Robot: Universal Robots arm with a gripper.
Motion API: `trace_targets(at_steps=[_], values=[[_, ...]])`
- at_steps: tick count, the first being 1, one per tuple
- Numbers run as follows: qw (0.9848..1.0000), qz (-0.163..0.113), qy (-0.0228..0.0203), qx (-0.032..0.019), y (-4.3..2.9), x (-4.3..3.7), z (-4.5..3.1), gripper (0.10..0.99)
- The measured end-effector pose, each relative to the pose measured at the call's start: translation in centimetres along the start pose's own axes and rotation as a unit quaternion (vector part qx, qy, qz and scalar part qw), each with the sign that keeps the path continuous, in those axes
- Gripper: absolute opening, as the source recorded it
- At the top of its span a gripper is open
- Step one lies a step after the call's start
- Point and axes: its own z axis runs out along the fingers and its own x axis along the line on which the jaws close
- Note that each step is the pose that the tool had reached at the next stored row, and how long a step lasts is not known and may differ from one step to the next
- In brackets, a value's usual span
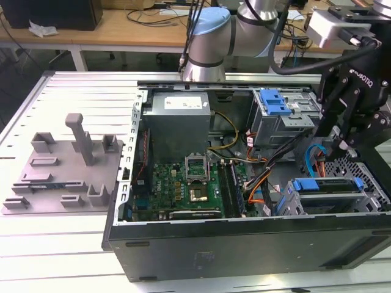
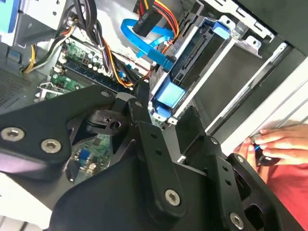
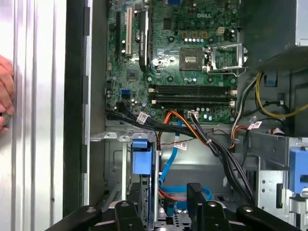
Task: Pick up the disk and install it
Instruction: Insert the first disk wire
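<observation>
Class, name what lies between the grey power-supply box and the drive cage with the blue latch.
A loop of yellow wires, seen in the exterior view.

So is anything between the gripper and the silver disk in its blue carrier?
Nothing visible does. The black gripper hangs close above the blue-framed silver disk, which lies in the grey metal drive cage. A flat blue cable loops beside them, toward the green motherboard, not across the gap.
</observation>
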Motion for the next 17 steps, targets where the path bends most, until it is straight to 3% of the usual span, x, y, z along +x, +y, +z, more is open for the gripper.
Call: trace_targets(at_steps=[5, 7, 9, 11, 13, 14, 17], values=[[0.9991, 0.041, -0.0006, -0.0002, -0.05, -0.03, 0.00, 0.502], [0.9986, 0.053, -0.0006, 0.0026, -0.07, -0.05, 0.01, 0.502], [0.9981, 0.061, 0.0036, 0.0124, -0.07, -0.07, 0.00, 0.502], [0.9971, 0.066, 0.0169, 0.0346, -0.08, -0.15, 0.00, 0.502], [0.9961, 0.070, 0.0236, 0.0480, -0.08, -0.21, 0.00, 0.502], [0.9956, 0.074, 0.0247, 0.0529, -0.08, -0.22, 0.00, 0.502], [0.9944, 0.085, 0.0254, 0.0578, -0.09, -0.32, 0.01, 0.502]])
